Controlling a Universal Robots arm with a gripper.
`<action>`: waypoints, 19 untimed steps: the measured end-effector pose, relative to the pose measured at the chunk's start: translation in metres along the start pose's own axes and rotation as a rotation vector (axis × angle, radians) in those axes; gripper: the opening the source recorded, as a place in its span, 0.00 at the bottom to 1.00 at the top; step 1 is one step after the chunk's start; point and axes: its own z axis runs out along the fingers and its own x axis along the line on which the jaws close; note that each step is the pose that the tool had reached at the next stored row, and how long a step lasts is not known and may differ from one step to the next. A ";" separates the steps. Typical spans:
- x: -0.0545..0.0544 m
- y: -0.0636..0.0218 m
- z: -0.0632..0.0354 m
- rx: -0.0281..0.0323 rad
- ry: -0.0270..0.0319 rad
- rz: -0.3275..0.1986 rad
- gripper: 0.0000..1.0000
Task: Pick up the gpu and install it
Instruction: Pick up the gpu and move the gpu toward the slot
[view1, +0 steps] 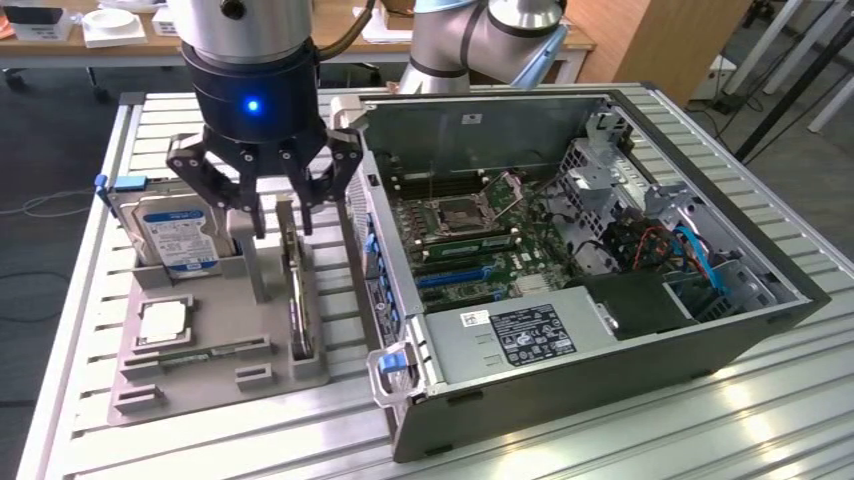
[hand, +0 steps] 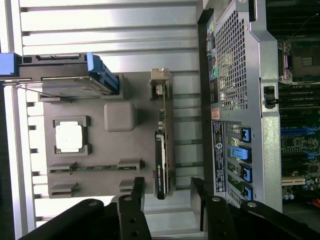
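Your end effector (view1: 271, 215) hangs open directly above the gpu (view1: 299, 310), fingers either side; the card stands on edge, long axis parallel to the case (view1: 561, 390).

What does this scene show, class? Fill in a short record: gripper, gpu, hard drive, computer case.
gripper: open, poised over the gpu
gpu: standing on edge in the grey holder, not installed
hard drive: upright in the same holder
computer case: open beside the holder, motherboard exposed
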 end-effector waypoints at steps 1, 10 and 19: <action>0.000 0.0000 0.0000 0.0000 0.0000 0.000 0.47; 0.000 0.0000 0.0000 0.0000 0.0000 0.000 0.59; 0.000 -0.0001 0.0013 0.0008 0.0013 -0.001 0.59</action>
